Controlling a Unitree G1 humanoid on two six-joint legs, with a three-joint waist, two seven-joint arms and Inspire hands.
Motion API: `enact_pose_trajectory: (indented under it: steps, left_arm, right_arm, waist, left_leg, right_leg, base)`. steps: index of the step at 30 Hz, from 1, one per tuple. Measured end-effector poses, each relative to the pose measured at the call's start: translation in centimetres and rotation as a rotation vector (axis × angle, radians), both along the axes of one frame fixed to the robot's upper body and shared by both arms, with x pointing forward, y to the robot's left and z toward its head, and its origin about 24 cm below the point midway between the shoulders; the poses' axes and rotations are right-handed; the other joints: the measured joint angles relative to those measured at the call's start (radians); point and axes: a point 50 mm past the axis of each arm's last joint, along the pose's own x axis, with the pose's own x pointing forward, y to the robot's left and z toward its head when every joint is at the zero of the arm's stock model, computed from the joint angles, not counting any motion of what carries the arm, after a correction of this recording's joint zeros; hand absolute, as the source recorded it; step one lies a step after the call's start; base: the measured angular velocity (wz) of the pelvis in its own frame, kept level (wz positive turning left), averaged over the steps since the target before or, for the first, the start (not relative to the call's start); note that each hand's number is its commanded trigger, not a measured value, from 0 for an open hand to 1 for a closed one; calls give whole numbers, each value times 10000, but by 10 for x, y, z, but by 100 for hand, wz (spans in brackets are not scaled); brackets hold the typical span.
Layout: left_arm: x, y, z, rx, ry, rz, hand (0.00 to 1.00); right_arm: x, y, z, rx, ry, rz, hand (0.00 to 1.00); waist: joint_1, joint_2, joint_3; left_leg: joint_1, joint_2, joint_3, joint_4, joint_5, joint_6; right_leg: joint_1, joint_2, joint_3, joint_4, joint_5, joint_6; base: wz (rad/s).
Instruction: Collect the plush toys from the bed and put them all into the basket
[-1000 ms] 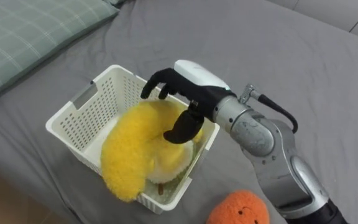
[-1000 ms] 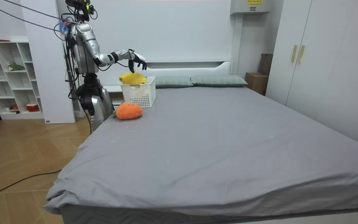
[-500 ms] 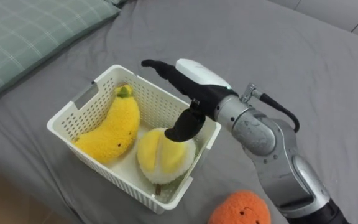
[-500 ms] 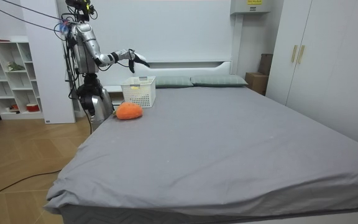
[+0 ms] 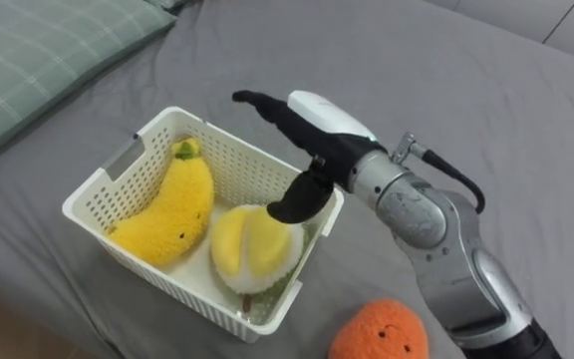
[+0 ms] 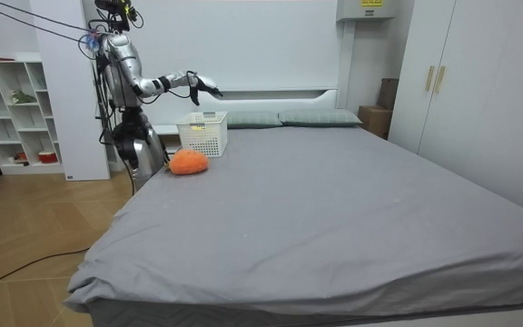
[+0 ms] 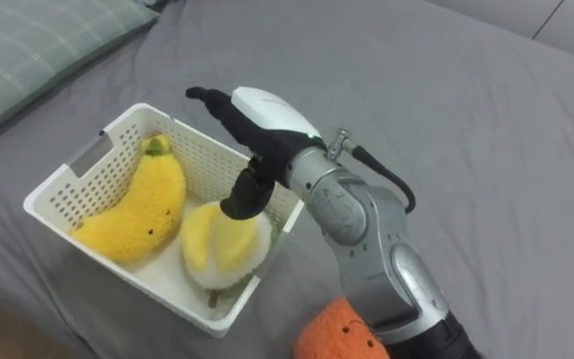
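R arm extended fwd | right hand (image 5: 302,140) fingers straight, thumb down

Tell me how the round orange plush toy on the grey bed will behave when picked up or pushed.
The round orange plush toy looks fuzzy and stuffed, so it will probably squash in a grasp and be light for its size. Its rounded shape may let it roll if pushed, though the soft grey bedsheet should slow it.

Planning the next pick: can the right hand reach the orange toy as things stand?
Probably yes. The right hand is open and empty over the basket; the orange toy lies uncovered on the sheet beside it.
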Motion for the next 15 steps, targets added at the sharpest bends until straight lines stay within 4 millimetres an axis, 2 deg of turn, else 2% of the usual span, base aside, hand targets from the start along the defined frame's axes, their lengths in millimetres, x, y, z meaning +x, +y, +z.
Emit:
enact_pose_trajectory:
  steps: [4, 6, 10, 13, 14, 15]
  left_arm:
    - [4, -2, 1, 12, -168, -87, 0]
    - [4, -4, 1, -31, -187, -19, 0]
    - [-2, -4, -1, -9, -152, 271, 0]
    - [-10, 0, -1, 68, -119, 644, 0]
    - [-14, 0, -2, 89, -31, 715, 0]
    - [-19, 0, -3, 94, 79, 822, 0]
  right_arm:
    - [-1, -20, -7, 610, 131, -894, 0]
    - [-8, -28, -22, 876, 612, -1272, 0]
    - [-14, -36, -33, 1031, 1016, -1579, 0]
    - [-13, -51, -31, 1618, 942, -2171, 0]
    - [-13, -59, -30, 1912, 803, -2573, 0]
    - [-15, -66, -32, 2117, 677, -3009, 0]
  waist:
    - [-102, 32, 20]
    - [-175, 90, 58]
    - [-381, 151, 43]
    - [-620, 197, -18]
    - [-739, 249, -54]
    - [-798, 290, -125]
  left_leg:
    - [31, 9, 49, 18, -2, 2]
    - [86, 35, 244, 6, -10, 9]
    - [97, 33, 401, -9, -21, 25]
    - [145, 34, 445, -7, -25, 31]
    - [197, 33, 472, -6, -25, 32]
    - [220, 31, 491, -5, -24, 34]
  right_leg:
    - [23, 13, 106, 3, 0, 0]
    - [69, 13, 169, 8, 0, 0]
    - [-16, 24, 394, 28, 0, 1]
    - [4, 25, 444, 29, 5, 6]
    - [10, 25, 474, 28, 11, 12]
    - [36, 17, 476, 28, 15, 19]
  base:
    - [-5]
    - [-14]
    - [-18]
    - [-5]
    - [-3]
    - [-4]
